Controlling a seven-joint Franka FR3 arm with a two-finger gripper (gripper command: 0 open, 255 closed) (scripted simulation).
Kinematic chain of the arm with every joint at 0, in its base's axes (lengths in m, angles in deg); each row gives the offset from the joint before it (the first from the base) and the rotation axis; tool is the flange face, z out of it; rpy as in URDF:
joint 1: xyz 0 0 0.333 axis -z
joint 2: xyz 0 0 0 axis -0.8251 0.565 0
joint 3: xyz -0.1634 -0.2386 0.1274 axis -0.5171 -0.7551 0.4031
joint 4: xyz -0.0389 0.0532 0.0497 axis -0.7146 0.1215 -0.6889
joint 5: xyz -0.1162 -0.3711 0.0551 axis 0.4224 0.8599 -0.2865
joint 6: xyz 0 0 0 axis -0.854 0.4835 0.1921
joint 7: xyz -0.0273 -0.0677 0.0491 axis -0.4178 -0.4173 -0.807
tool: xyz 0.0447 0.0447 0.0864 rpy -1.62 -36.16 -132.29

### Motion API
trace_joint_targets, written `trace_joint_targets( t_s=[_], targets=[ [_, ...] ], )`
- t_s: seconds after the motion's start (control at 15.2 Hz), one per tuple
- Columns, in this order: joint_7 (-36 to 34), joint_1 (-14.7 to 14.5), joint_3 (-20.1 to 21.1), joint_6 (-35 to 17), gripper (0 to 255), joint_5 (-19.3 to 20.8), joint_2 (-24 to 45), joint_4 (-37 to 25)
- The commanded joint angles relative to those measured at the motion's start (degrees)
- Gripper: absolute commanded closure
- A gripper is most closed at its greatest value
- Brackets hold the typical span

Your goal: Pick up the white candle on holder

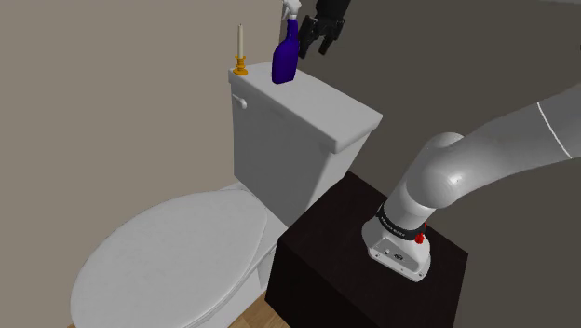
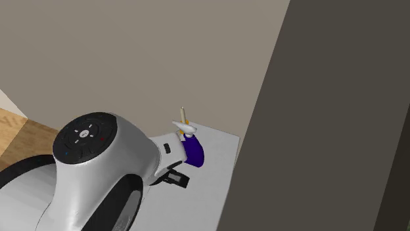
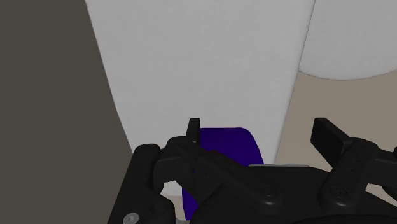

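- The jaws are being held open just beside a blue spray bottle [image 1: 285, 61];
- the white candle [image 1: 240, 39] is being borne by its gold holder [image 1: 241, 69] beyond that bottle, apart from the jaws.

The all-black two-finger gripper [image 1: 315, 47] is just beside a deep blue-violet plastic spray bottle [image 1: 285, 60] with a white trigger head [image 1: 290, 10]. Beyond the bottle from the gripper, the slim candle [image 1: 240, 39] looks pale cream rather than pure white, though it is thin in view. It stands on an orange-gold holder [image 1: 241, 69]. Below the gripper, the plain white toilet tank lid [image 1: 321, 107] bears no pattern. The box stand [image 1: 372, 280] is near-black, the wall [image 1: 112, 93] flat taupe, and the floor strip [image 1: 249, 317] tan with wood grain.
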State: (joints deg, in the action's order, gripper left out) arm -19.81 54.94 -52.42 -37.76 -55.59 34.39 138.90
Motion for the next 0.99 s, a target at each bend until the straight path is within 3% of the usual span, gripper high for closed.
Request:
trace_joint_targets(
  t_s=[0.0,0.46,0.92],
  targets=[
    [0.1,-0.5,-0.3,-3.1,0,-1.0,3.5,-1.5],
    [1.3,-2.2,-1.3,-12.4,0,-5.2,16.5,-9.0],
    [3.4,-3.3,-1.7,-18.1,0,-10.5,30.1,-20.4]
  ],
)
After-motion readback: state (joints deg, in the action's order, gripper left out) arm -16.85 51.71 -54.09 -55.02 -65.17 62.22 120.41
